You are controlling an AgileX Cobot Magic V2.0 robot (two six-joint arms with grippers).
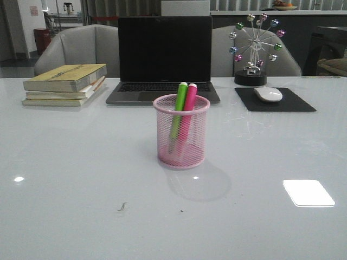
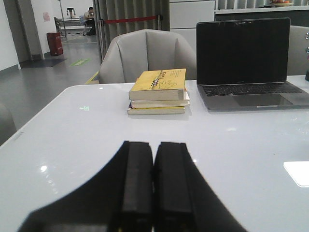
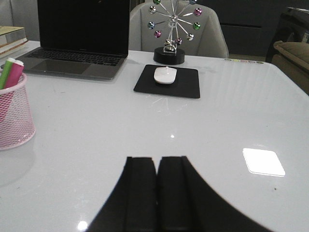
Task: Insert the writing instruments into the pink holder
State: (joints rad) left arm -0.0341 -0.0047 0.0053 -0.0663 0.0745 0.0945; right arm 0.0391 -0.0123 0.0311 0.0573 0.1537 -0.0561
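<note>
The pink cup (image 1: 181, 131) is seen standing upright at the middle of the white table (image 1: 65, 179). The green marker (image 1: 177, 116) and the pink marker (image 1: 187, 115) are held inside it, side by side, leaning toward one o'clock, caps above the rim. A laptop (image 1: 164, 57) is placed at twelve o'clock behind the cup, stacked books (image 1: 66, 84) at ten o'clock, a mouse (image 1: 268, 94) on a black pad (image 1: 293, 102) at two o'clock. The left gripper (image 2: 153, 186) and the right gripper (image 3: 157, 191) are seen pressed together, empty, only in the wrist views.
</note>
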